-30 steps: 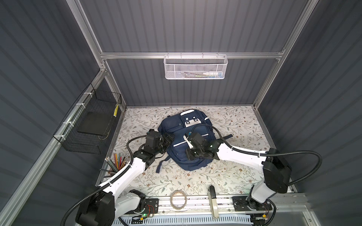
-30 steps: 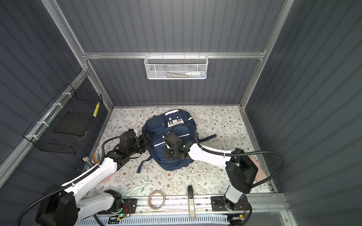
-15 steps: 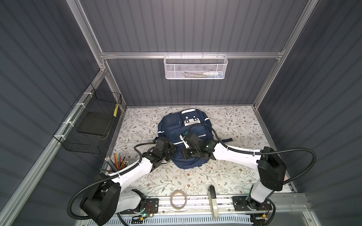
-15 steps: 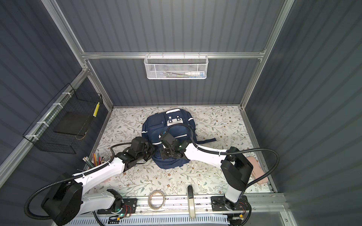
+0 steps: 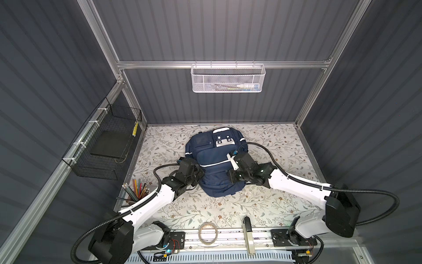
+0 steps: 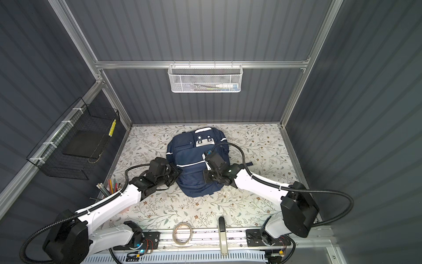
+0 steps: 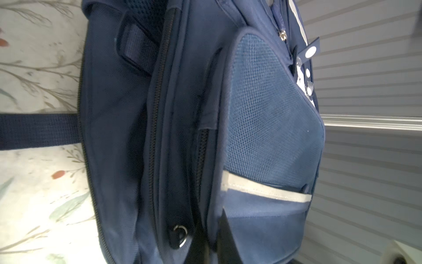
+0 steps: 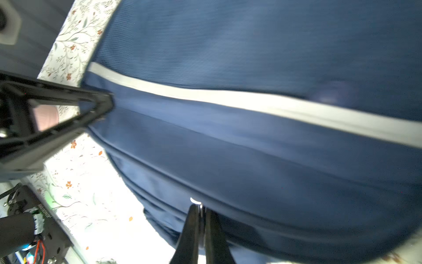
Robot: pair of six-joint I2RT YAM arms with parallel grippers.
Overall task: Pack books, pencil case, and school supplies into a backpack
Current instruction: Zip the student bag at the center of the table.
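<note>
1. Left claw rests against the backpack, on the side nearest the left arm and towards its bottom end. The jaws are together; I cannot tell whether any fabric is caught between them.
2. Right claw sits on the front of the backpack, on the bottom-end side of the white stripe. Its jaws are together, with a small bright glint at the tips that is too blurred to name.
3. On the floral worktop the backpack lies flat with its front up. Its white patch is at the end away from both claws.
4. From the left wrist, the backpack shows a woven front pocket with a zip running beside it. A metal ring hangs near that zip, and a strap leads off the backpack across the worktop.
5. Beyond the backpack's bottom end, well apart from it, lies a tape roll.
6. Off the backpack's left-arm side, past that arm, stands a pencil cup.
</note>
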